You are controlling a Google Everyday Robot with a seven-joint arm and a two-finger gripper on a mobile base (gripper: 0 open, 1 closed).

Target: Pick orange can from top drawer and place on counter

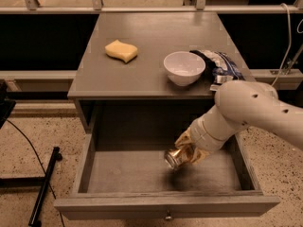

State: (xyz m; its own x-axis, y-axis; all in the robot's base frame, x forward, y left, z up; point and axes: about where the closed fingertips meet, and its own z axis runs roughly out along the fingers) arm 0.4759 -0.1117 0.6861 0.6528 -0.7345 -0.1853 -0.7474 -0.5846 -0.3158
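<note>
**Hand (188,151) clamps the orange can (173,159) inside the open top drawer (165,206)**

The hand reaches down into the drawer from the white arm (246,110) on its upper right. Its 2 fingers are closed around the can, which sits at the hand's lower-left tip. The can is tilted, with 1 silver end facing the camera. It appears to hang just clear of the drawer floor, and a dark shadow lies right below the hand. The drawer's front panel and its small knob (168,216) are below the hand. The table (142,79) lies above and behind the hand. There a white bowl (184,67) stands almost straight above it, a crumpled bag (218,65) touches the bowl's right side, and a yellow sponge (121,50) lies well apart to the upper left.
</note>
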